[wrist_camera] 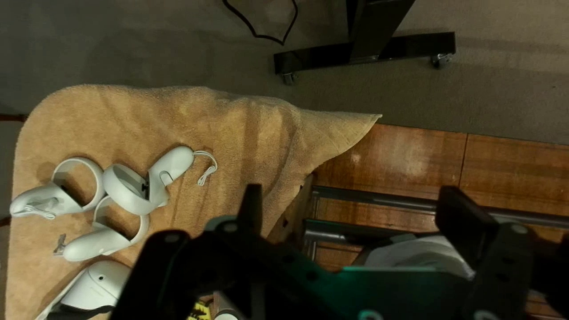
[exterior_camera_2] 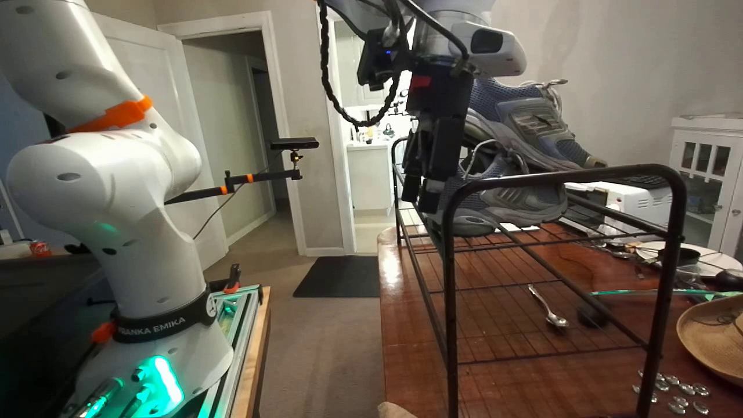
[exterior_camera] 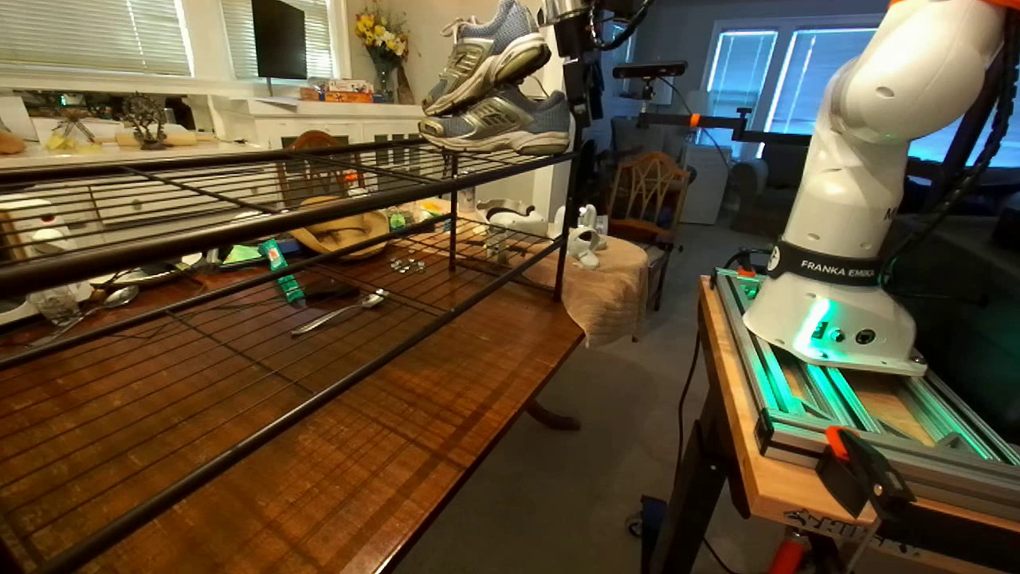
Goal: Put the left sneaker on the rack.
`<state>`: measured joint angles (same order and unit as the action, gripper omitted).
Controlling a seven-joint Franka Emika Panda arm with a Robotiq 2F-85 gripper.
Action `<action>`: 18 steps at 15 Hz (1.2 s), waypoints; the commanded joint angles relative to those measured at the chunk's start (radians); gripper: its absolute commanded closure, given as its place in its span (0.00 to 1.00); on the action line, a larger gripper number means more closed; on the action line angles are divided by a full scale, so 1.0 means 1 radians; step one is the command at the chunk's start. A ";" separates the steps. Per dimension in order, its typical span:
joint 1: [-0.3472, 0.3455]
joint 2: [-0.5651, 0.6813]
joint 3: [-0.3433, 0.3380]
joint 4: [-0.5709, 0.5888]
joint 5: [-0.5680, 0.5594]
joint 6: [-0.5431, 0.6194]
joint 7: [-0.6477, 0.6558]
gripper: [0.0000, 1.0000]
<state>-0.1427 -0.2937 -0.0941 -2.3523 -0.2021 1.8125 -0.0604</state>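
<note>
Two grey-blue and white sneakers are stacked at the near end of the dark wire rack (exterior_camera_2: pixel 450 302), also seen as the rack (exterior_camera: pixel 319 211). The lower sneaker (exterior_camera: pixel 502 123) rests on its top shelf. Over it leans the upper sneaker (exterior_camera: pixel 486 60), toe down and heel raised; I cannot tell which is the left sneaker. Beside their heels my gripper (exterior_camera_2: pixel 419 195) points down, its fingertips around shelf height. In the wrist view the gripper (wrist_camera: pixel 355 205) stands wide open with nothing held. Part of a pale sneaker (wrist_camera: pixel 413 254) shows there, mostly covered by the gripper body.
Beneath the rack is a wooden table (exterior_camera: pixel 382 446) with a spoon (exterior_camera_2: pixel 558 320), a straw hat (exterior_camera_2: pixel 714 331) and several glass pieces (exterior_camera_2: pixel 685 388). A cloth-covered table (wrist_camera: pixel 231 133) with white controllers (wrist_camera: pixel 126 191) stands close to the rack's end.
</note>
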 commanded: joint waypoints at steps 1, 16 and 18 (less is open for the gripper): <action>0.019 -0.023 -0.005 0.018 0.011 -0.074 -0.033 0.00; 0.064 -0.142 -0.006 0.007 0.027 0.017 -0.071 0.00; 0.066 -0.155 -0.008 0.008 0.043 0.043 -0.066 0.00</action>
<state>-0.0869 -0.4118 -0.0897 -2.3289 -0.1929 1.8172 -0.1179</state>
